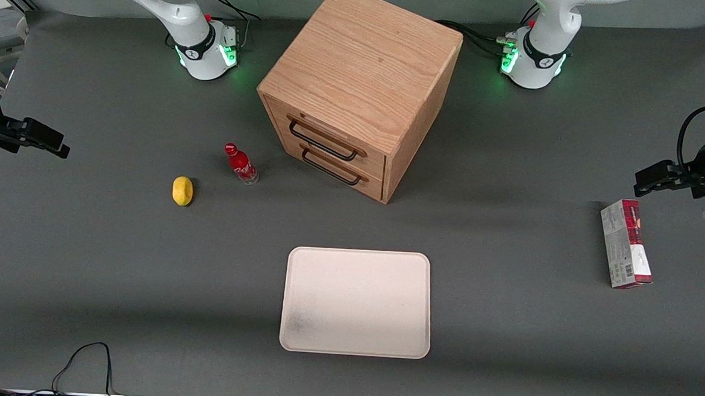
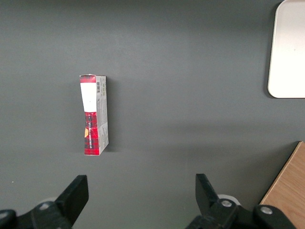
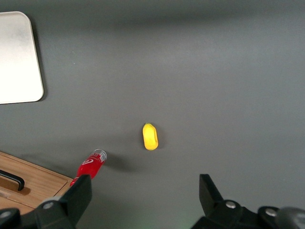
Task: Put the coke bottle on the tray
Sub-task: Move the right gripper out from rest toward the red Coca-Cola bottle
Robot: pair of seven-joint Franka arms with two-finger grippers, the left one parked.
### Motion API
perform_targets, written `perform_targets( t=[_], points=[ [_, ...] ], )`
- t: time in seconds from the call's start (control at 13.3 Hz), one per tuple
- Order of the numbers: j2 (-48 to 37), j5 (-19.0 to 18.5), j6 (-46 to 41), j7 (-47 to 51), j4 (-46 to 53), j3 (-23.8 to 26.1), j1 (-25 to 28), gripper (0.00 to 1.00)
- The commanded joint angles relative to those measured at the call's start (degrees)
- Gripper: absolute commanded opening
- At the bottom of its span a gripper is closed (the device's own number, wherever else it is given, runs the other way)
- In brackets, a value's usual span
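Observation:
The coke bottle (image 1: 241,164), small and red with a red cap and clear base, stands upright on the dark table in front of the wooden drawer cabinet (image 1: 358,89); the right wrist view shows the coke bottle (image 3: 90,166) too. The pale cream tray (image 1: 356,302) lies flat, nearer the front camera than the cabinet, and its corner shows as the tray (image 3: 19,57) in the wrist view. My gripper (image 1: 53,144) hangs open at the working arm's end of the table, well away from the bottle, nothing between its fingers (image 3: 78,195).
A yellow lemon (image 1: 182,190) lies beside the bottle, a bit nearer the camera. A red-and-grey carton box (image 1: 625,251) lies toward the parked arm's end. The cabinet has two drawers with dark handles (image 1: 325,142). Cables (image 1: 78,365) trail at the table's front edge.

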Motion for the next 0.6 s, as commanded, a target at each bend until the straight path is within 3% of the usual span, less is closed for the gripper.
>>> perform_targets(
  t=[0.0,0.3,0.53],
  points=[
    [-0.5,-0.6,-0.9,-1.3,0.2,-0.2,0.1,1.0],
    [-0.7,-0.6,-1.0,-0.6,-0.2,0.0,0.3,1.0],
    [-5.8,-0.2,0.5,8.6,-7.3,0.2,6.7,1.0]
  ],
)
